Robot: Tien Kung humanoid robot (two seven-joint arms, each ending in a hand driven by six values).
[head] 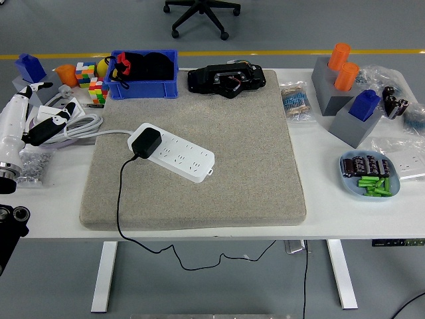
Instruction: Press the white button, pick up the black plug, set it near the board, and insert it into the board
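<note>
Head view: the black rectangular plug (145, 143) sits seated in the left end of the long white plastic power board (174, 152), which lies diagonally on the grey felt mat (232, 166) — its black cable (120, 199) trails off the mat's near edge. The robot's white-and-black left hand (41, 118) rests at the table's left edge, well apart from the plug, fingers loosely extended and holding nothing. The white button cannot be made out at this size.

A grey floor (66, 26) with a yellow line (265, 52) lies behind the white table (199, 229); an office chair base (201, 14) stands there.
</note>
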